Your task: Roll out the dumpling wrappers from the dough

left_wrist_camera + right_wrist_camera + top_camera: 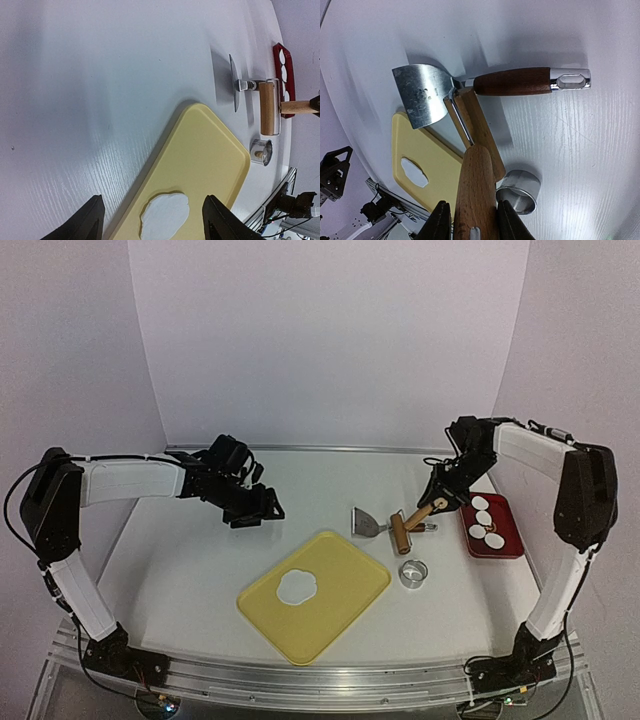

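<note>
Stamp on scraper (422, 95) blade is reading too faint. Red tray (508, 512), well right of yellow board (340, 605), is holding four dumpling wrappers (484, 518). Right pincer (437, 504) is pinching roller (401, 534) handle, right of board. Left pincer (262, 517) is hovering spread, empty, beyond board's left edge.

On the counter (180, 560), the board (330, 610) lies front and centre, with the dough patch (298, 585) on its left part. The ring cutter (413, 572) stands just right of the board. Behind the cutter lies the roller (401, 534), its handle in the right pincer (438, 502), right up against the scraper (368, 521). The tray (508, 540) at far right holds four dumpling wrappers (483, 519).
</note>
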You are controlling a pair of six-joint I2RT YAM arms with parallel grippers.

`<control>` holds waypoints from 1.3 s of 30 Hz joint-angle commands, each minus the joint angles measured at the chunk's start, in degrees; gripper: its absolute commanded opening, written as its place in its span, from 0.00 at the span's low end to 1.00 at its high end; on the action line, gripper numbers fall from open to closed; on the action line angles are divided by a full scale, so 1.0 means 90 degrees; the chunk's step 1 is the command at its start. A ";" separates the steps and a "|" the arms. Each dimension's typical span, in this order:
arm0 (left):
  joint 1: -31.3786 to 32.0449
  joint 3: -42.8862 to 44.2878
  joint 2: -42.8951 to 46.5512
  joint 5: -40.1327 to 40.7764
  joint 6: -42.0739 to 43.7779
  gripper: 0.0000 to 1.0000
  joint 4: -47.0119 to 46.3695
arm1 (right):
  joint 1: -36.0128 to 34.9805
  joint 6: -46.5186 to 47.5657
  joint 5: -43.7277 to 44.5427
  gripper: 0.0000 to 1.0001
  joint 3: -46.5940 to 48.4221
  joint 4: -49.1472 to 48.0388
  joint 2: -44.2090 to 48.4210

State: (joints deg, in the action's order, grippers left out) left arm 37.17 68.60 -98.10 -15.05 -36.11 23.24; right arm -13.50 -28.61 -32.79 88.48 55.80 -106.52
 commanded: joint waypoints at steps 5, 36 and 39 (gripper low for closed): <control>-0.0018 0.0462 -0.0084 0.0156 -0.0205 0.68 -0.0083 | 0.0104 0.1192 -0.0838 0.00 0.0438 0.0284 -0.0859; -0.0018 0.0879 -0.0381 0.0251 -0.0061 0.69 0.0198 | 0.0104 0.1600 0.2476 0.84 -0.1497 -0.0721 0.0790; -0.0020 0.0821 -0.0322 0.0245 -0.0070 0.69 0.0179 | 0.0089 0.1650 0.1875 0.77 -0.1806 -0.0717 0.1035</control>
State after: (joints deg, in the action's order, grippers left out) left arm 37.17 74.24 -101.67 -13.52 -37.45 24.51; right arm -12.40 -13.66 -13.49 75.00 49.24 -101.44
